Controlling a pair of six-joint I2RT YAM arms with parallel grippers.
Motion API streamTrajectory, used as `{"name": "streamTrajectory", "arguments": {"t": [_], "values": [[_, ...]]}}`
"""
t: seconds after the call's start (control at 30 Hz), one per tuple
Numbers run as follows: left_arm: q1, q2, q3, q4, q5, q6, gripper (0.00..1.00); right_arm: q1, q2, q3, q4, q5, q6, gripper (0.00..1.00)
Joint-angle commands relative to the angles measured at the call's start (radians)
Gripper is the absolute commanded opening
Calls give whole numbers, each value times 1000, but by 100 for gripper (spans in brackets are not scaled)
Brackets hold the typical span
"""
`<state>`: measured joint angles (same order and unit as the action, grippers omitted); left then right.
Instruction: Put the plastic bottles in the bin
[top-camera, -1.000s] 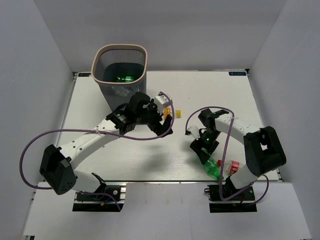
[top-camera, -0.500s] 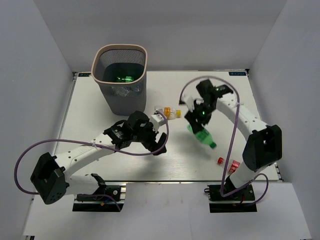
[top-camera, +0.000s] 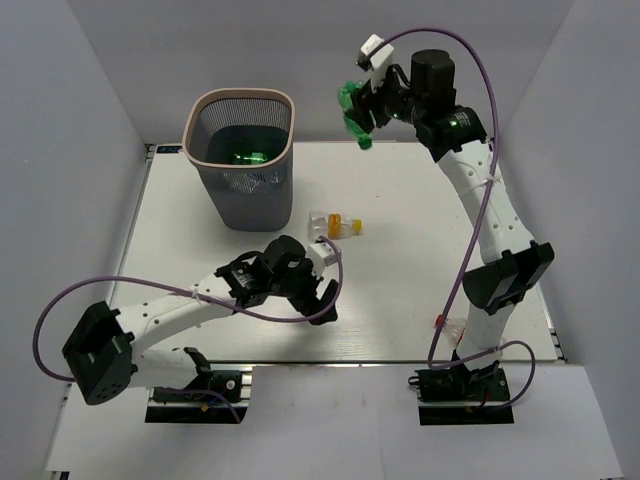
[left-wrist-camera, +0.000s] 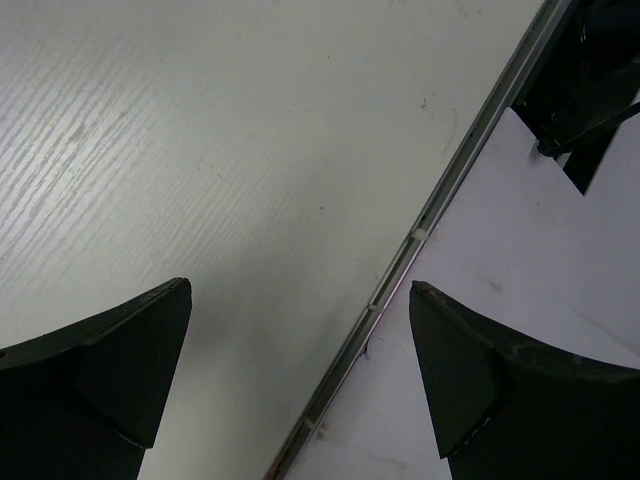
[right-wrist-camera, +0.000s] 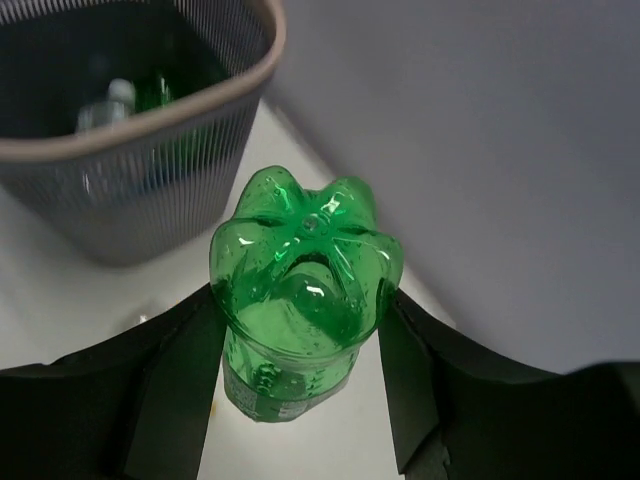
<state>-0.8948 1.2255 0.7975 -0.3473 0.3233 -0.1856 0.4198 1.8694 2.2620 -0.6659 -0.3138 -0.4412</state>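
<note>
Open air is recorded between the raised right hand (top-camera: 362, 108), closed round a green bottle (top-camera: 352, 120), and the bin (top-camera: 250, 195) mouth to its left, whereas the middle of the desk (top-camera: 420, 200) is obstructed by a lying orange-capped clear bottle (top-camera: 335, 225) and by the low left hand (top-camera: 325, 295).

High rear overview down onto desk (top-camera: 420, 220); close wrist views: left at desk edge, right toward bin (right-wrist-camera: 120, 200), shared with overview.
</note>
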Motion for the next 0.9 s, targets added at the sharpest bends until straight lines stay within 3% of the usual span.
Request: {"name": "streamTrajectory", "arguments": {"t": [0.0,0.13,0.27,0.43,0.57,0.67,0.77,0.8,0.83,0.87], "values": [[-26,29,8,31,-1,-12,99,36,-51,-94,534,-71,160,1],[-36,63,17,31,-1,-12,99,76,3,-62,820,-99,278,2],[-58,81,17,50,-10,-12,99,115,59,25,971,-102,351,4],[-78,106,17,59,-39,-21,99,157,123,39,1066,-129,471,5],[-87,129,64,19,-107,11,99,168,209,59,1079,-183,600,14],[-87,172,118,-27,-190,84,99,168,266,65,1066,-215,694,27],[-87,199,160,-38,-280,130,99,168,307,71,1039,-234,722,57],[-87,213,160,-38,-309,162,99,168,312,71,1031,-238,722,83],[-87,213,175,-27,-329,179,99,160,319,80,1020,-246,717,90],[-87,227,190,-27,-348,195,99,162,321,91,1000,-248,713,90]]}}
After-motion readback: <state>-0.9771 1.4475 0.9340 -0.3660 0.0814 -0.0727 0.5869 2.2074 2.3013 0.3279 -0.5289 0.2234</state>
